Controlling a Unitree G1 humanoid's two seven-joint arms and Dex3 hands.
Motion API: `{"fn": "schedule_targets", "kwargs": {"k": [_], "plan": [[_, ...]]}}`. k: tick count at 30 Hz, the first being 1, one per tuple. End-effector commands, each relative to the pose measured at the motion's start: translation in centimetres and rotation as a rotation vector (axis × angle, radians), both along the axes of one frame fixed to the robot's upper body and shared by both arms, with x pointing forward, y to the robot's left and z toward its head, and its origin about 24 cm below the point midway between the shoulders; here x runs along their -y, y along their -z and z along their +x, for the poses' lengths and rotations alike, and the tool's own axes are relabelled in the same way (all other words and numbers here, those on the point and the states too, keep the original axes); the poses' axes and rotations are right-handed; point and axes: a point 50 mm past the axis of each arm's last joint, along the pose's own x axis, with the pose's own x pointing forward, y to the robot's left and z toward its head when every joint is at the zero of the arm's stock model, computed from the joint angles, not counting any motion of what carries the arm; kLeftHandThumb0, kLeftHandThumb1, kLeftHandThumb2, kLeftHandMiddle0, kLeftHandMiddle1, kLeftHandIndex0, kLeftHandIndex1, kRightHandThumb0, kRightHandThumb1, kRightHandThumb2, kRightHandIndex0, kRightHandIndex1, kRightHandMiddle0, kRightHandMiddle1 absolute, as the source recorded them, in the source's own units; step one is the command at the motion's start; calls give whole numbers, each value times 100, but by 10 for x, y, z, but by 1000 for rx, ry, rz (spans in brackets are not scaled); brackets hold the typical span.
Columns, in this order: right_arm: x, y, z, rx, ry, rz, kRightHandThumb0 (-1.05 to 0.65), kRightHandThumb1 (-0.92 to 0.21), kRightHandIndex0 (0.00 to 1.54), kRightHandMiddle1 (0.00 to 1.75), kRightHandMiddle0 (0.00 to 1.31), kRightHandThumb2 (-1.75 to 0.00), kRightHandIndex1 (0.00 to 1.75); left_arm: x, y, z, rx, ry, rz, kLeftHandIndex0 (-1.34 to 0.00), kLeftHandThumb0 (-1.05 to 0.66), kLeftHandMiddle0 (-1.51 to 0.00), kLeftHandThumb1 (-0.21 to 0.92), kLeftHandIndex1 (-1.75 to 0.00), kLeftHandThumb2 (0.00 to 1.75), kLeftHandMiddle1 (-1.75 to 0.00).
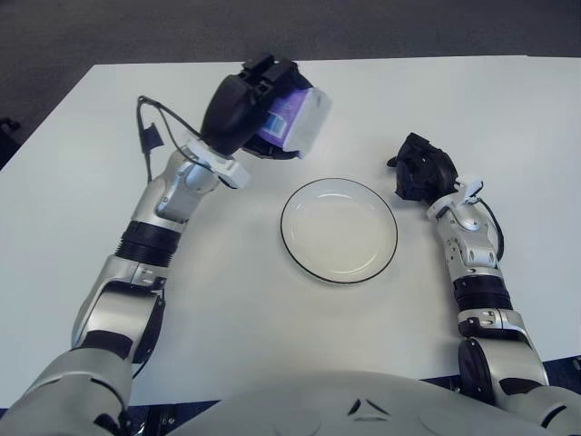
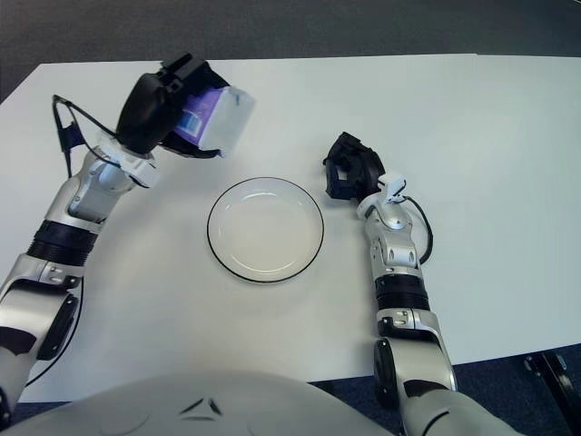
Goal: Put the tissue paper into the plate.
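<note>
My left hand (image 1: pixel 263 113) is raised above the table, up and to the left of the plate, and is shut on a tissue paper pack (image 1: pixel 295 118) that is purple and white. Its black fingers wrap the pack's top and left side, hiding part of it. The white plate (image 1: pixel 339 231) with a thin dark rim lies empty at the table's middle. My right hand (image 1: pixel 420 168) shows to the right of the plate, idle, with its fingers curled and nothing in them.
The white table (image 1: pixel 272 318) spans the whole view, with dark carpet beyond its far edge. A black cable (image 1: pixel 150 136) loops off my left forearm.
</note>
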Motion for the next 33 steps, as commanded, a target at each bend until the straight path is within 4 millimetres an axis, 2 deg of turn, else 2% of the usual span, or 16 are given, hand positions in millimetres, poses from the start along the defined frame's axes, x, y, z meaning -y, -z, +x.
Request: {"fn": "schedule_targets", "kwargs": {"k": [1, 14, 22, 33], "plan": [[1, 63, -28, -293, 18, 32, -47, -35, 128, 175, 59, -127, 175, 10, -9, -2, 27, 67, 21, -101, -10, -129, 31, -175, 128, -175], [0, 64, -27, -302, 7, 36, -47, -35, 127, 175, 59, -127, 175, 35, -15, -15, -6, 243, 139, -98, -6, -123, 29, -175, 128, -175], [-1, 65, -26, -302, -5, 44, -46, -36, 126, 175, 58, -126, 175, 55, -9, -19, -71, 348, 217, -96, -4, -120, 28, -175, 131, -175], [-2, 65, -24, -302, 6, 27, -46, -39, 122, 175, 56, -123, 175, 57, 4, -22, -138, 392, 302, -92, -4, -116, 31, -175, 132, -175]]}}
